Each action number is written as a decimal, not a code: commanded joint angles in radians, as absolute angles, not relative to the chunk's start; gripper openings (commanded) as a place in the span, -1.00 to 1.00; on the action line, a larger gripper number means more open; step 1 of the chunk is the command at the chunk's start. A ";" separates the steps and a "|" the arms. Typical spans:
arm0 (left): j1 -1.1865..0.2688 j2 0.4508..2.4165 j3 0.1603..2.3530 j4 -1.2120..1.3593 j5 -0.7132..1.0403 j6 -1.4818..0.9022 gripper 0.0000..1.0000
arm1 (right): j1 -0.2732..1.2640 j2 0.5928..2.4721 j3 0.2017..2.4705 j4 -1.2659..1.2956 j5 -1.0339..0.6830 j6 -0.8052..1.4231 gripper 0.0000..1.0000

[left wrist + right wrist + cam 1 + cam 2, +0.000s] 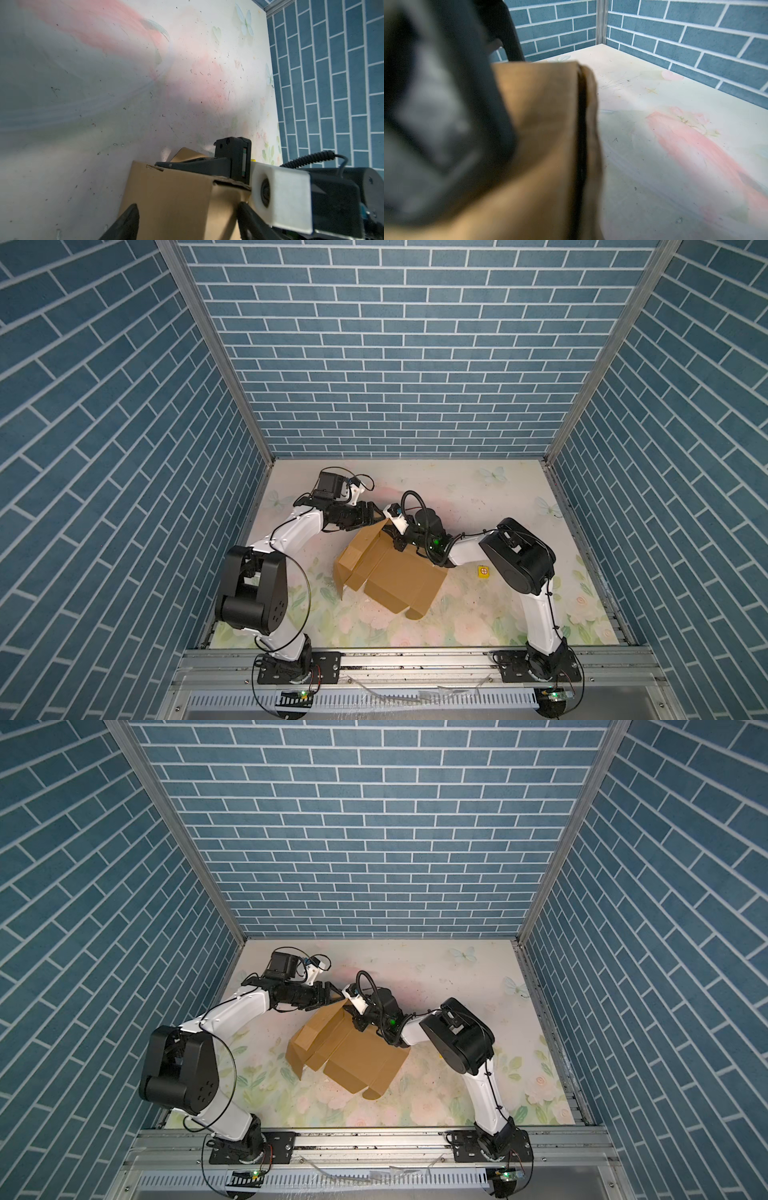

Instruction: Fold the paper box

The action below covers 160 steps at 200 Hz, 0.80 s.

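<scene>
Box: paper box (399,576) (357,1057), plain brown cardboard, sits partly folded near the middle of the table (503,497) in both top views.
Box shape: the panels at its far end stand up from the base. The near end lies flatter and ends in a rounded tab (415,613).
Right gripper: right gripper (397,544) (357,1025) reaches across to the box's far end. In the left wrist view a dark finger shows behind the top edge of the standing cardboard wall (176,197), and no pinch can be seen.
Right wrist view: blurred cardboard (542,124) fills the foreground and hides the gripper's own fingertips.
Left gripper: left gripper (378,516) (334,992) is level with the box's far corner, just beside the right gripper.
Left fingers: its fingers (128,222) are spread wide, one on either side of the standing wall. Contact with the cardboard cannot be made out.
Yellow cube: small yellow cube (483,571) with a red crossed circle rests on the table, to the right of the box and apart from it.
Surroundings: blue brick-pattern walls (395,364) close in the table on three sides.
</scene>
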State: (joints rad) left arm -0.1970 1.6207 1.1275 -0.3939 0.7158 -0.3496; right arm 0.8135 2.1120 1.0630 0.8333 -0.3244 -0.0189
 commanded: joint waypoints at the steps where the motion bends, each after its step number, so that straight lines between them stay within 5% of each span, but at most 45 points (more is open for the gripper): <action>1: -0.131 1.616 1.116 -0.438 0.720 -0.390 0.51 | 0.816 2.094 1.045 0.823 -0.289 -0.027 -1.00; 66: 0.000 1.601 1.093 -0.362 0.795 -0.407 0.58 | 0.787 2.058 1.018 0.816 -0.326 -0.037 -1.00; 115: -0.071 1.684 1.036 -0.304 0.797 -0.428 -0.57 | 0.782 2.040 1.037 0.829 -0.356 -0.013 -1.00; 160: -0.121 1.755 1.036 -0.218 0.881 -0.492 -0.71 | 0.782 2.049 1.044 0.882 -0.342 0.028 -1.00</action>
State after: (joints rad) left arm -0.0994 1.7245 1.0424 -0.2977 0.8169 -0.4526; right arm 0.7826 2.0747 1.0348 0.8108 -0.3340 -0.0158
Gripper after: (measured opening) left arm 0.156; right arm 0.060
